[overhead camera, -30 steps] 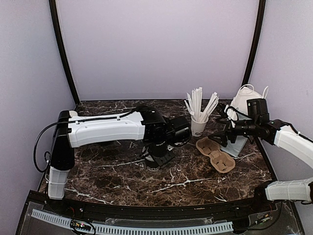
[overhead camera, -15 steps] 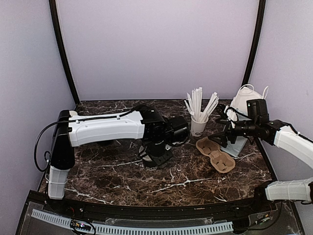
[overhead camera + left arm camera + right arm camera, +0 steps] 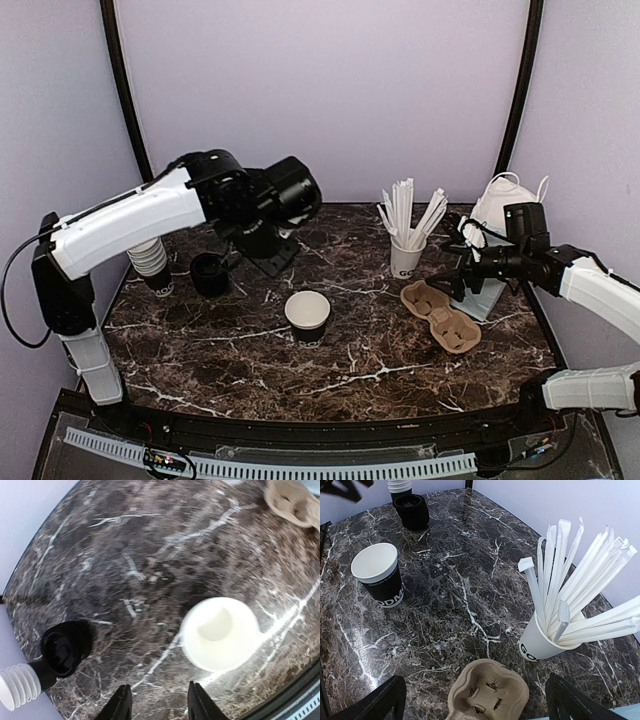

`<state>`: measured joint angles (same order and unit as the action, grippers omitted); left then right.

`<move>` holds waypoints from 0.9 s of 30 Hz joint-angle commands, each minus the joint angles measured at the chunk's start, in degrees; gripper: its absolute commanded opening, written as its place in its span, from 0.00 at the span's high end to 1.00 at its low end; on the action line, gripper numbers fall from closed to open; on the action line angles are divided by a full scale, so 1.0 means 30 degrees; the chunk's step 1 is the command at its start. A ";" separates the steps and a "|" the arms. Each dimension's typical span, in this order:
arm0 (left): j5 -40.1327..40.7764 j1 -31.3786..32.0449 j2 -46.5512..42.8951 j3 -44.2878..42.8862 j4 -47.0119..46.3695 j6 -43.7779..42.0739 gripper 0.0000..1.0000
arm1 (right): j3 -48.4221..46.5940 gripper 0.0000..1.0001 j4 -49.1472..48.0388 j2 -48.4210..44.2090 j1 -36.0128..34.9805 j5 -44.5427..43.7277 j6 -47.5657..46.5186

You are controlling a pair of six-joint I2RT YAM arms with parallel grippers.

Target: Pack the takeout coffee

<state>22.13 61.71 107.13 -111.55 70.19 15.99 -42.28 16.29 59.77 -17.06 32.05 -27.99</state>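
Your cup (image 3: pixel 307 313) stands lidless in the middle of the table (image 3: pixel 380 360), well apart from the carrier (image 3: pixel 441 315); lids (image 3: pixel 208 272) sit stacked at the left; left pincer (image 3: pixel 159 705) hangs parted and empty; right pincer (image 3: pixel 476 700) gapes wide, empty; by my judgement, lidding and packing are both left to do.

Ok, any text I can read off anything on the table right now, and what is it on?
"GODM": low on the side of the dark cup; the rest curves out of sight.
"GO": on the stick cup, cut off the same way.
Fine print under the dark cup's rim: too small to read.
Nothing else legible in any view.
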 commanded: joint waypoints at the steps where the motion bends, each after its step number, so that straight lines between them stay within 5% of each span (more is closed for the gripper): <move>1: 0.1278 -0.3089 -0.3352 0.2741 0.0217 0.0522 0.61 | 0.0236 0.01 -0.0664 -0.0014 0.0148 -0.0071 -0.0046; 10: -0.0717 -0.7838 -0.4711 0.6648 -0.2889 -0.2990 0.65 | 0.0295 0.01 -0.0679 -0.0002 0.0149 -0.0075 -0.0147; 14: -0.0848 -0.8184 -0.3280 0.6634 -0.2252 -0.3677 0.59 | 0.0295 0.01 -0.0657 -0.0021 0.0165 -0.0079 -0.0167; 17: -0.0084 -0.8212 -0.2506 0.6747 -0.2138 -0.3683 0.45 | 0.0346 0.01 -0.0701 0.0001 0.0153 -0.0136 -0.0214; 27: -0.0301 -0.8587 -0.0707 0.6763 -0.2729 -0.4336 0.55 | 0.0412 0.01 -0.0729 0.0111 0.0150 -0.0166 -0.0309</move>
<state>21.04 36.77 103.98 -90.98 62.17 3.95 -41.76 16.27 59.83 -17.04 31.83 -28.47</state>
